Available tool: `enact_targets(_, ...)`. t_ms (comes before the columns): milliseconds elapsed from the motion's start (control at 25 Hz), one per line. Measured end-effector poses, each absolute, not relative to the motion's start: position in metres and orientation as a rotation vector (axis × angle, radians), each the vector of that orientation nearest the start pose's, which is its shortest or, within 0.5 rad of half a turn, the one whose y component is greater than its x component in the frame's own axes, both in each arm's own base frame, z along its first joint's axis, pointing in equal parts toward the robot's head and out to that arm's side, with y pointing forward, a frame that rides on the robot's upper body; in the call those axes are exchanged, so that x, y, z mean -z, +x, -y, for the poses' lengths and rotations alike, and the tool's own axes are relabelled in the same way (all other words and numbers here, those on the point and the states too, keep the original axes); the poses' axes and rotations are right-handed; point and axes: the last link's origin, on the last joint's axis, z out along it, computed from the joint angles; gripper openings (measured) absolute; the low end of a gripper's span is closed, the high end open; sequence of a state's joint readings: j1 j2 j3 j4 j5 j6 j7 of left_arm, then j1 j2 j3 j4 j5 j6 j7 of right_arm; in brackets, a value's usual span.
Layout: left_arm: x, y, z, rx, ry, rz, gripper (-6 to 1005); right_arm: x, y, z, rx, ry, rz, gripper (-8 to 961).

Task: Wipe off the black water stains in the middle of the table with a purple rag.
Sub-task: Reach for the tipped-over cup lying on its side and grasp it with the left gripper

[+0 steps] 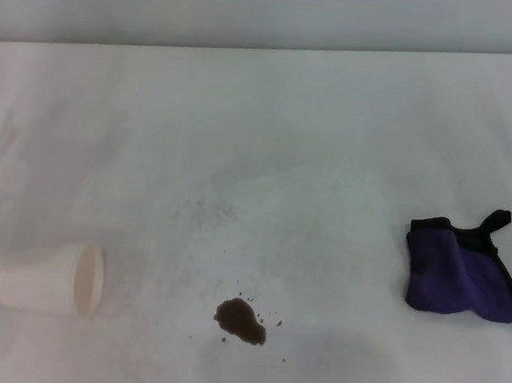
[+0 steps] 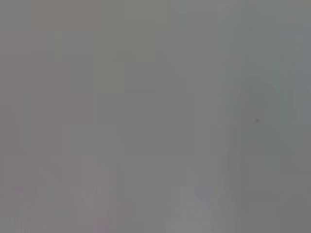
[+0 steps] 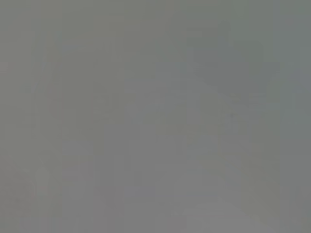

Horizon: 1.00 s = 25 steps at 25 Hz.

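The black water stains are a small dark brown blotch with tiny specks around it, near the front middle of the white table (image 1: 269, 156). The purple rag (image 1: 461, 275), folded, with black edging and a black loop, lies flat on the table at the right, well apart from the stains. Neither gripper shows in the head view. Both wrist views show only a plain grey surface, with no fingers and no objects.
A white paper cup (image 1: 47, 277) lies on its side at the front left, its mouth turned toward the stains. Faint grey speckles (image 1: 206, 210) mark the table beyond the stains. The table's far edge (image 1: 272, 50) runs across the back.
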State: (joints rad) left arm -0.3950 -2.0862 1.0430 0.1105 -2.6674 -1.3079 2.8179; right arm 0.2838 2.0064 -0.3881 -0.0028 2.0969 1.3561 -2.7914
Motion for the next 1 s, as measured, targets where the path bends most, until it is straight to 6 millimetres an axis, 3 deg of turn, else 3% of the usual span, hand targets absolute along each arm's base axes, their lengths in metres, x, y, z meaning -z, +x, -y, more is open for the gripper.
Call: enact_targets(1000,-0.0179,-0.3368,-0.3164,0.792,-1.592,0.451,887,-0.0504,0.4016,-0.2631,-0.655,-1.460,-0.587,864)
